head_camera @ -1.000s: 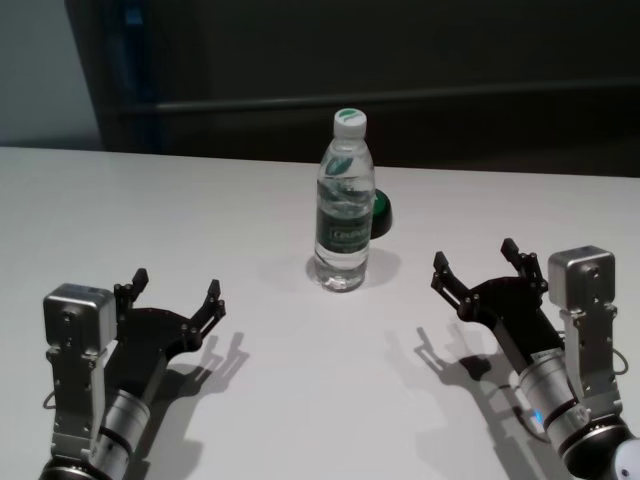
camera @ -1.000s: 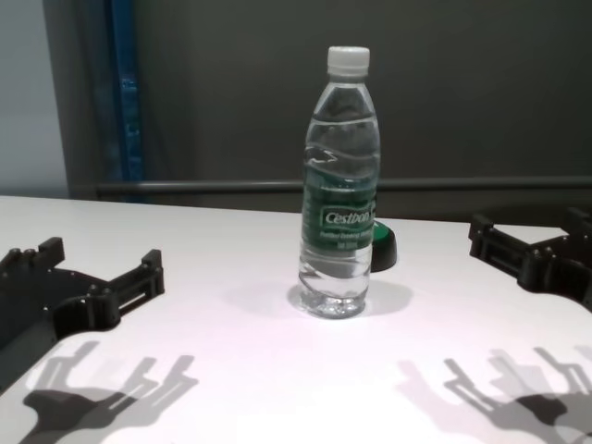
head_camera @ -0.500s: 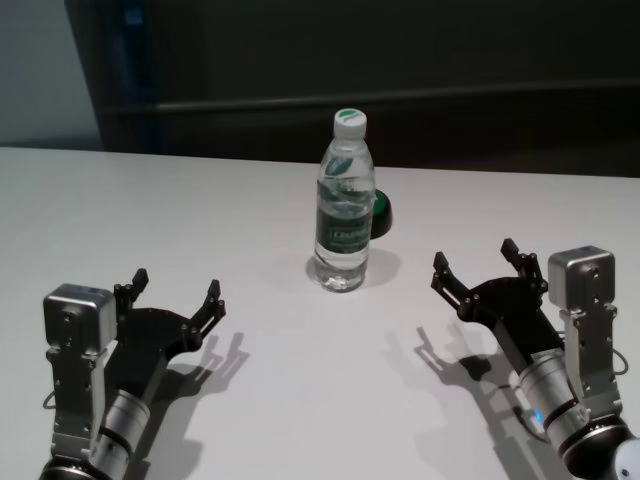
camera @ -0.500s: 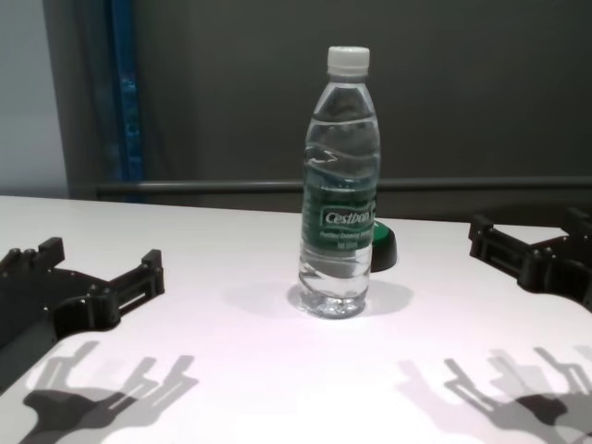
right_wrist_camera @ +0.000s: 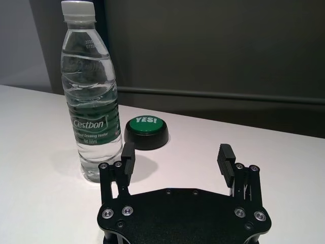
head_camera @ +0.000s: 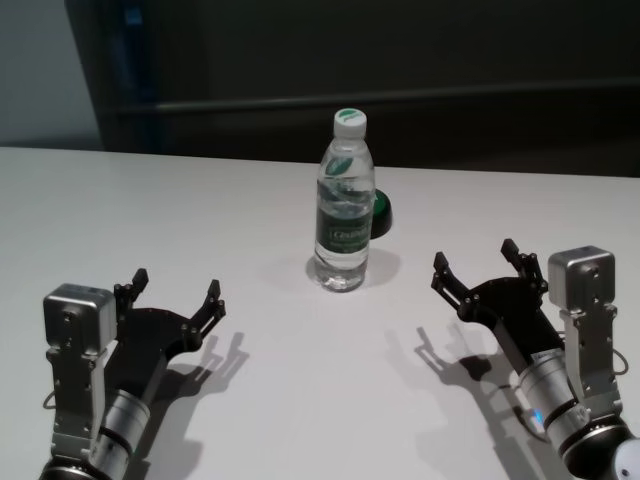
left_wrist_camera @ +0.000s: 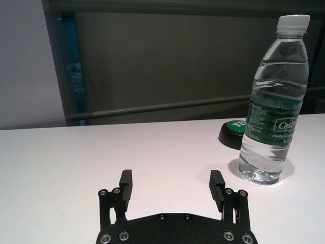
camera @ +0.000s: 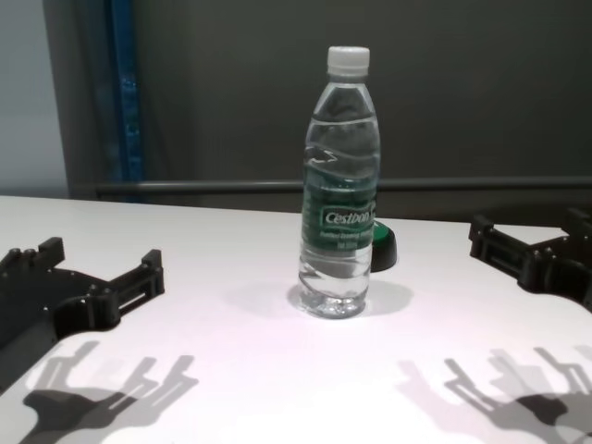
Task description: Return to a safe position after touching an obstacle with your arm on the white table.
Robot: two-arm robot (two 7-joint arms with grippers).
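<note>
- The left gripper (head_camera: 176,291) hovers low over the near left part of the table (head_camera: 200,200), well apart from the bottle. Its fingers (left_wrist_camera: 125,184) are spread wide with nothing between them, and its shadow falls on the tabletop just beside it.
- The bottle (head_camera: 344,205) stands upright near the middle of the table, between the two grippers and farther out than both. It is clear, with a white cap (camera: 349,59) and a dark green label (camera: 341,215), and neither gripper touches it.
- A low black puck (right_wrist_camera: 147,131) with a green top reading "YES!" sits just behind the bottle, toward the right, partly hidden by it in the head view.
- The right gripper (head_camera: 488,270) hovers low over the near right part of the table, clear of the bottle. Its fingers (right_wrist_camera: 127,157) are also wide apart and hold nothing.
</note>
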